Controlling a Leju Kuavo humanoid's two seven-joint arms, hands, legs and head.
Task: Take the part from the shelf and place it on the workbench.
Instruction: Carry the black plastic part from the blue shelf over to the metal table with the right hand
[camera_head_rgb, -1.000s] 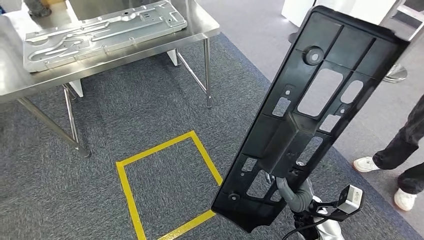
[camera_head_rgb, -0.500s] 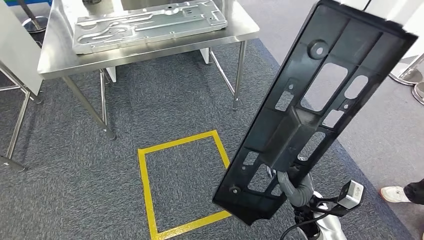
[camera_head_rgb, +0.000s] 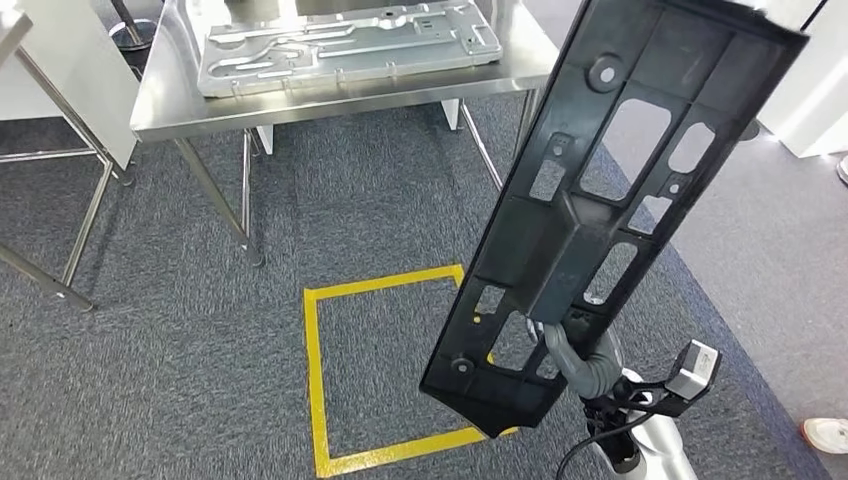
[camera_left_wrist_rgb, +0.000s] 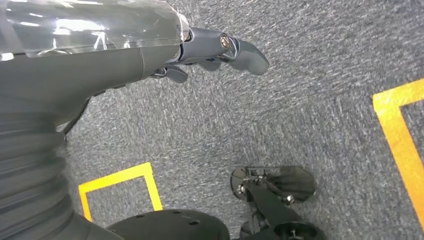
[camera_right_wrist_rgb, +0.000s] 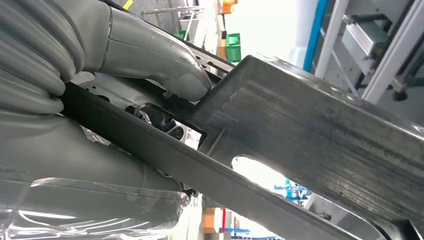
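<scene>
No brand, label or readable writing was to be seen on any surface. The part (camera_head_rgb: 610, 200), a long black plastic panel with ribs and several cut-out windows, was held up in the air by the right hand (camera_head_rgb: 580, 355), tilted so that its upper end leaned away to the right and reached the top of the head view. It was gripped near its lower end, where grey fingers (camera_head_rgb: 565, 350) were seen passing through one of the openings. In the right wrist view the thick grey thumb (camera_right_wrist_rgb: 165, 65) was pressed against a raised block of the part (camera_right_wrist_rgb: 320, 145), and darker fingers (camera_right_wrist_rgb: 162, 120) were seen behind a rib through a slot, so the hand was closed on the part. The left hand (camera_left_wrist_rgb: 210, 47) was hung over the carpet (camera_left_wrist_rgb: 310, 105) with nothing in it; its dark fingers (camera_left_wrist_rgb: 245, 52) were extended and loosely apart. A steel table (camera_head_rgb: 300, 105) was seen ahead and to the left of the part, well apart from it, and a flat silver metal plate (camera_head_rgb: 350, 45) with pressed ridges was lying on it. On the grey carpet in front of the table a square (camera_head_rgb: 320, 380) was marked in yellow tape; the lower end of the part was seen over its right edge. A white shoe (camera_head_rgb: 825, 432) of a person was seen at the right edge of the head view.
</scene>
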